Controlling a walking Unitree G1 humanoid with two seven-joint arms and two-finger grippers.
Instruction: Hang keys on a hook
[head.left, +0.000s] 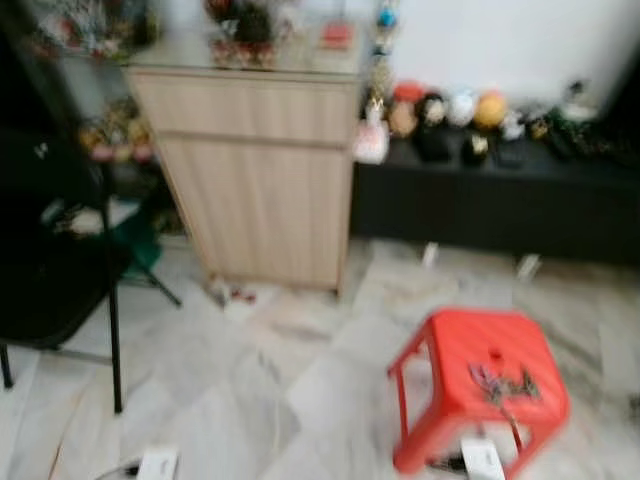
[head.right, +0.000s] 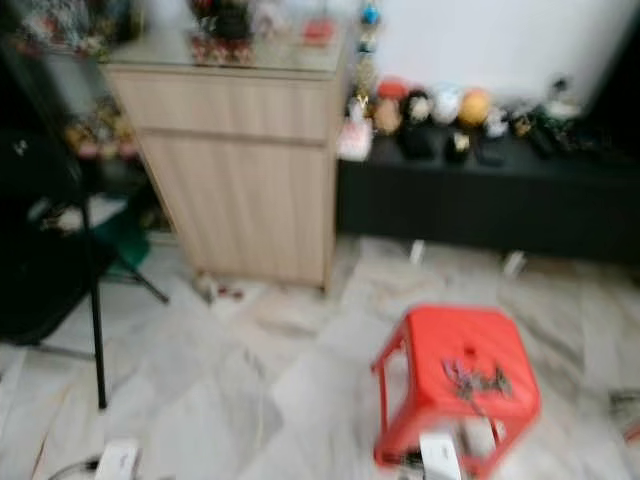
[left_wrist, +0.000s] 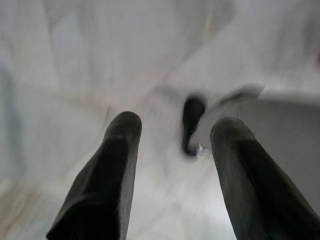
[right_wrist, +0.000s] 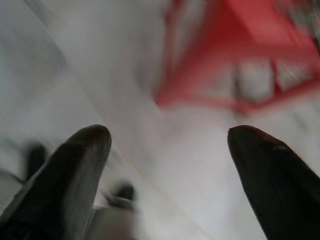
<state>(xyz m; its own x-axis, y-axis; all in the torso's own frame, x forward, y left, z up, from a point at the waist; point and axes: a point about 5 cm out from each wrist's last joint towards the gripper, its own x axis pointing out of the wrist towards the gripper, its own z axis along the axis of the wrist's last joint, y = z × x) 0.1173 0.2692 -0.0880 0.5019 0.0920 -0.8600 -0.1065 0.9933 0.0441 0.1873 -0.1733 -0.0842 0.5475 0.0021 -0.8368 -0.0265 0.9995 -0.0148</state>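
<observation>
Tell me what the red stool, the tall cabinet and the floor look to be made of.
Red stool: likely moulded plastic, judging by its uniform bright colour and one-piece legs. Cabinet: pale wood or wood-look laminate, with faint vertical grain. Floor: polished marble-like tiles, grey-veined with visible joints. Blur leaves the finishes uncertain.

- No text, label, brand, number or sign can be read anywhere; every view is blurred.
- The small white parts of the robot's grippers above the pale marble floor (head.left: 300, 400) show no legible marks.
</observation>
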